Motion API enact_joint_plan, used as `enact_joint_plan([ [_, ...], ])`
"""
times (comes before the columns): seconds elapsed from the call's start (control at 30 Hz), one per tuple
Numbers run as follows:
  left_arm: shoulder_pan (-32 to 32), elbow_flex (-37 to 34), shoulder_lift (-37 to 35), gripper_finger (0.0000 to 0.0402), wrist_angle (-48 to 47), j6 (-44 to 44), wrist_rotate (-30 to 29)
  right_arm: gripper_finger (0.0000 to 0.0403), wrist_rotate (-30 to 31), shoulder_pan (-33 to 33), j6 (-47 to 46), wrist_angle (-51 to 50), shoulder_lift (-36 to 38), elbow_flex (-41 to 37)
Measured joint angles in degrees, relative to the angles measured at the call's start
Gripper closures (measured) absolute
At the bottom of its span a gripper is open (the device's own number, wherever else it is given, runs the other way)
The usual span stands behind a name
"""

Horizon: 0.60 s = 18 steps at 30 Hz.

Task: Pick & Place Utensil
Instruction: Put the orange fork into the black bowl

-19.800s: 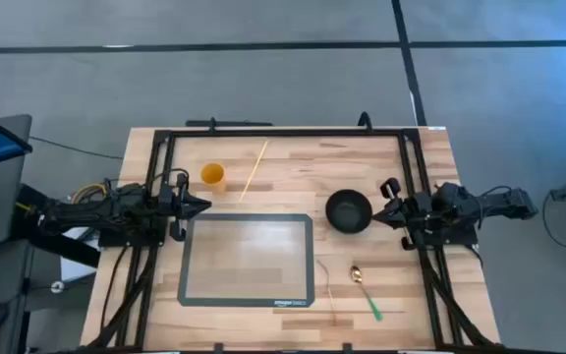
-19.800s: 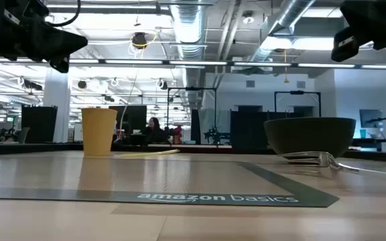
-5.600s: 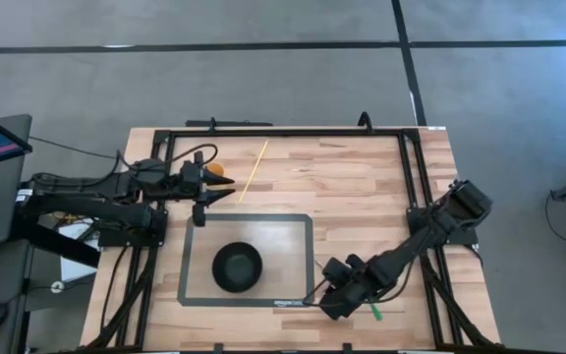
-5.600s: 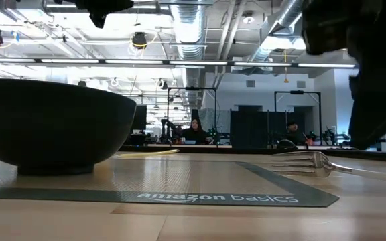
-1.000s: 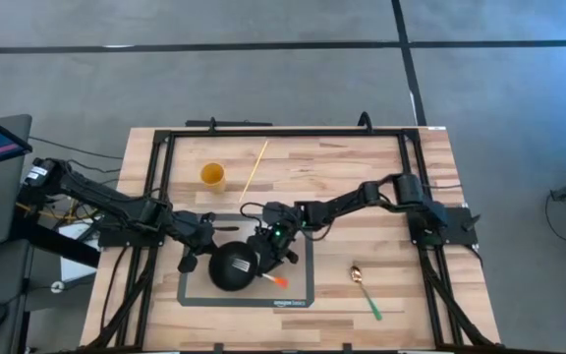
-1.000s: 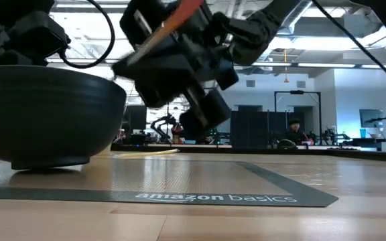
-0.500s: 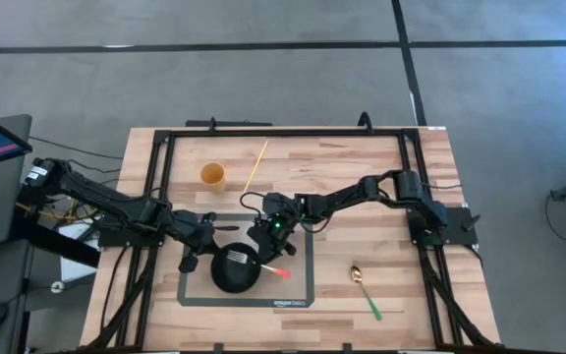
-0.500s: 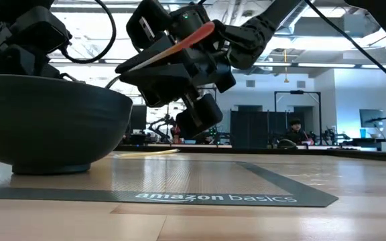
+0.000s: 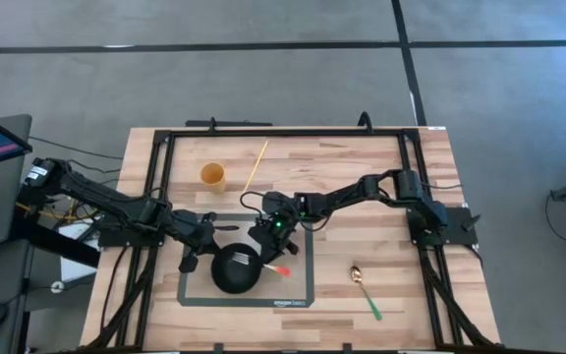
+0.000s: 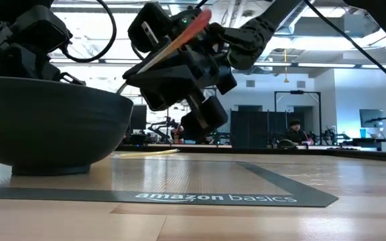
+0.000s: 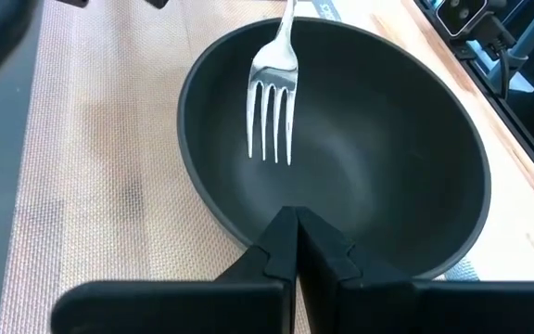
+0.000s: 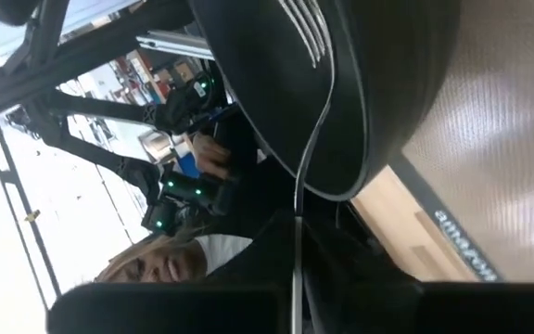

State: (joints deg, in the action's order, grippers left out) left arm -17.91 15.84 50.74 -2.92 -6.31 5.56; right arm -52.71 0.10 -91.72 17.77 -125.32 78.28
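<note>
Right gripper (image 9: 267, 243) clamped on fork (image 11: 273, 102), tines over bowl (image 9: 237, 267) interior (orange handle end (image 9: 281, 271) past rim). Left gripper (image 9: 197, 244) closed on bowl's rim, steadying it on mat (image 9: 301, 291). To finish well: lower tines near bowl floor, then release gently, w/o tipping bowl.

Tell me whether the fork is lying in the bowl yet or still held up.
Held up. The fork has its tines over the black bowl, but the right gripper grips its handle, slanting above the rim.
</note>
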Motion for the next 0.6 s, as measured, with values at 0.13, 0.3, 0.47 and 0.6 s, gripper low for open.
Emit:
enact_joint_plan([
  [0.13,0.0,0.0,0.0,0.0398,0.4,0.0,0.0,0.0383,-1.3,0.0,-5.3,-0.2,0.0,0.0],
  [0.3,0.0,0.0,0.0,0.0398,0.5,0.0,0.0,0.0389,-1.3,0.2,-9.4,0.5,0.0,0.0],
  [0.47,0.0,0.0,0.0,0.0398,2.0,0.0,0.0,0.0394,-1.3,1.2,-14.9,0.8,0.0,0.0],
  [0.6,0.0,0.0,0.0,0.0398,3.4,0.0,0.0,0.0381,-1.1,1.6,-15.7,1.8,-0.5,0.9],
])
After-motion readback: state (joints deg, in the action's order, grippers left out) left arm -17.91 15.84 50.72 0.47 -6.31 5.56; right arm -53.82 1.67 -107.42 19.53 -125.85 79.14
